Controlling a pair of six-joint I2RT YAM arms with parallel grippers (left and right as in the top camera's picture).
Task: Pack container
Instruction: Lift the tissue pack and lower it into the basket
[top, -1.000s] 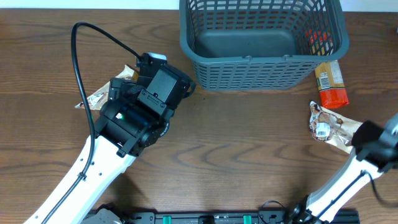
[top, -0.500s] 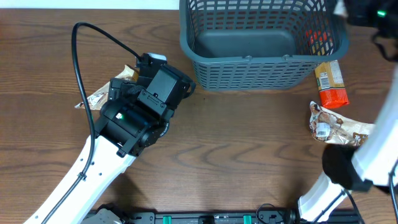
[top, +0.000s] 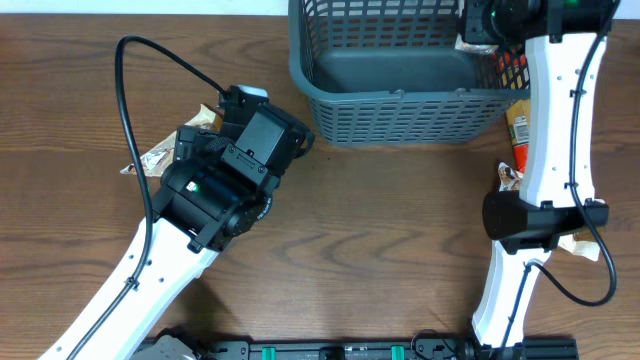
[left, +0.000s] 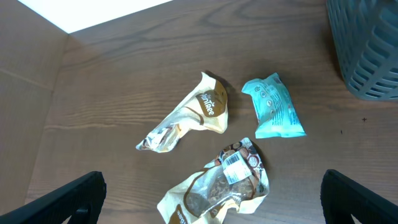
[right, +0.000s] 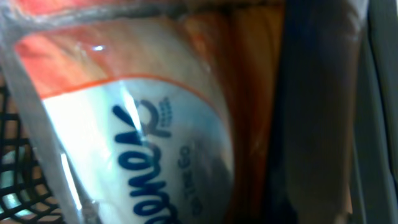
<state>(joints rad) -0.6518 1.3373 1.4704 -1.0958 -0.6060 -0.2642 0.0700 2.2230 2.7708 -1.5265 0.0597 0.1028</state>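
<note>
The container (top: 400, 97), a dark blue-grey slotted basket, stands at the table's back; its corner shows in the left wrist view (left: 367, 50). My left gripper (left: 214, 200) is open and empty, hovering over a brown and cream snack packet (left: 217, 186). A cream packet (left: 189, 118) and a teal packet (left: 277, 109) lie just beyond it. My right gripper (top: 487, 22) is over the container's right end, above a red-orange packet (top: 510, 65). An orange and white packet (right: 143, 124) fills the right wrist view and no fingers show.
An orange and yellow packet (top: 518, 128) lies right of the container, partly behind my right arm. A brown crumpled packet (top: 506, 182) lies below it. A packet edge (top: 155, 158) shows left of my left arm. The left arm's black cable (top: 130, 90) loops over the table.
My right arm has swung left to the container's right end. The left arm and the packets on the table have not moved.
</note>
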